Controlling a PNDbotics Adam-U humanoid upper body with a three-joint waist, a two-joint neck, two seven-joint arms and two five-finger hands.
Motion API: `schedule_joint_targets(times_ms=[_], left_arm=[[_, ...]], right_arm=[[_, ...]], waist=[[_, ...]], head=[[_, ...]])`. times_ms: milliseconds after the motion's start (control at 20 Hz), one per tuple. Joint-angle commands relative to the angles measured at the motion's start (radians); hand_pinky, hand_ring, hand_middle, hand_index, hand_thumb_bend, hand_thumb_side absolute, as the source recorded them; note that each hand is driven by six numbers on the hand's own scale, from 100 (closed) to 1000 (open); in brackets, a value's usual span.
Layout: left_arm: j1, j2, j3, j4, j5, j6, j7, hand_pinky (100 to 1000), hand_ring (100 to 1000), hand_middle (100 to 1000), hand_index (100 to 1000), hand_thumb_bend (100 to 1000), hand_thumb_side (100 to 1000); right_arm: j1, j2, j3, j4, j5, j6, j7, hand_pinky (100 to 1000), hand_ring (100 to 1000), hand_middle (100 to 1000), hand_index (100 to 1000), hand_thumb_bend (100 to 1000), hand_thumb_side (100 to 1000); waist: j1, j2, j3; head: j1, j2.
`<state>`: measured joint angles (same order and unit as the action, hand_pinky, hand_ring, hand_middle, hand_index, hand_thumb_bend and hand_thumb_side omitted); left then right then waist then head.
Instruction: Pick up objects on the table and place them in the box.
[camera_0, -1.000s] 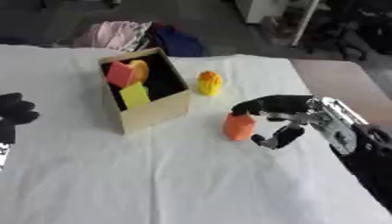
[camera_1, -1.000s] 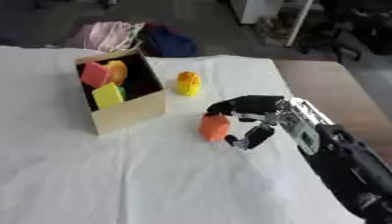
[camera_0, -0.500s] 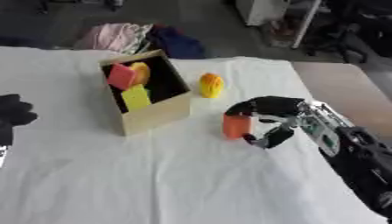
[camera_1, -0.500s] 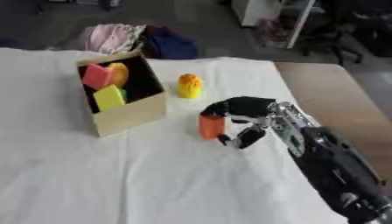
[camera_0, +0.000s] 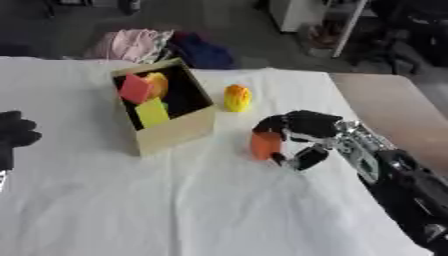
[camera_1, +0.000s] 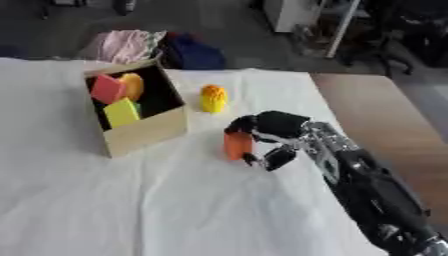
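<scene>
The left hand (camera_0: 16, 134) is cut off by the picture's edge. The right hand (camera_0: 302, 135) hides part of the orange block (camera_0: 264, 145).

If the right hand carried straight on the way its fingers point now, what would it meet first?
The right hand points toward the robot's left, its fingers curled round the orange block on the white cloth. Beyond the block, the next thing in that line looks like the open cardboard box, though depth is hard to judge.
</scene>
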<state>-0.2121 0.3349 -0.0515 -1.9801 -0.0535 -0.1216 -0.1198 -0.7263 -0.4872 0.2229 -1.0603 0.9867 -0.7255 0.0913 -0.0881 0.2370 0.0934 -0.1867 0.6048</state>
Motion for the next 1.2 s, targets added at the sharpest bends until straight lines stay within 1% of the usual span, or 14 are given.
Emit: schedule_joint_targets(times_ms=[50, 300, 550, 750, 1000, 1050, 1100, 1200], left_arm=[[-0.013, 0.015, 0.009, -0.02, 0.0, -0.006, 0.001, 786, 730, 702, 849, 100, 622], [-0.012, 0.017, 0.008, -0.02, 0.002, -0.007, 0.0, 786, 732, 702, 849, 100, 620], [-0.017, 0.02, 0.004, -0.02, 0.003, -0.01, -0.005, 786, 733, 702, 850, 100, 617], [-0.033, 0.021, -0.006, -0.02, 0.011, -0.015, -0.015, 786, 733, 703, 850, 100, 613], [-0.061, 0.021, -0.021, -0.02, 0.025, -0.022, -0.032, 785, 733, 703, 851, 100, 611], [-0.065, 0.021, -0.023, -0.02, 0.027, -0.023, -0.036, 785, 732, 703, 851, 100, 611], [-0.068, 0.021, -0.025, -0.02, 0.028, -0.024, -0.038, 785, 732, 702, 850, 100, 612], [-0.073, 0.02, -0.029, -0.02, 0.029, -0.024, -0.043, 785, 732, 702, 850, 100, 613]], right_arm=[[-0.032, -0.033, -0.015, -0.056, -0.04, -0.007, -0.033, 653, 463, 395, 905, 100, 240], [-0.071, -0.054, -0.025, -0.118, -0.117, 0.005, -0.009, 658, 463, 396, 904, 100, 233], [-0.122, -0.044, -0.051, -0.13, -0.144, 0.031, 0.014, 663, 465, 396, 904, 100, 227], [-0.172, -0.013, -0.088, -0.09, -0.134, 0.059, 0.017, 665, 464, 396, 907, 100, 217], [-0.223, 0.036, -0.137, -0.018, -0.086, 0.097, 0.009, 670, 471, 405, 920, 100, 209], [-0.231, 0.05, -0.149, -0.001, -0.072, 0.105, 0.004, 677, 479, 414, 927, 100, 174], [-0.238, 0.062, -0.159, 0.014, -0.058, 0.113, -0.002, 683, 486, 422, 932, 100, 208], [-0.248, 0.088, -0.178, 0.047, -0.024, 0.132, -0.012, 706, 526, 483, 956, 100, 207]], waist=[[0.017, -0.021, -0.002], [0.016, -0.026, 0.001], [0.013, -0.028, 0.017], [0.006, -0.026, 0.055], [-0.004, -0.018, 0.122], [-0.006, -0.015, 0.134], [-0.007, -0.012, 0.143], [-0.009, -0.007, 0.159]], head=[[0.0, -0.011], [-0.001, -0.011], [-0.009, -0.016], [-0.022, -0.025], [-0.043, -0.04], [-0.048, -0.043], [-0.053, -0.045], [-0.063, -0.048]])
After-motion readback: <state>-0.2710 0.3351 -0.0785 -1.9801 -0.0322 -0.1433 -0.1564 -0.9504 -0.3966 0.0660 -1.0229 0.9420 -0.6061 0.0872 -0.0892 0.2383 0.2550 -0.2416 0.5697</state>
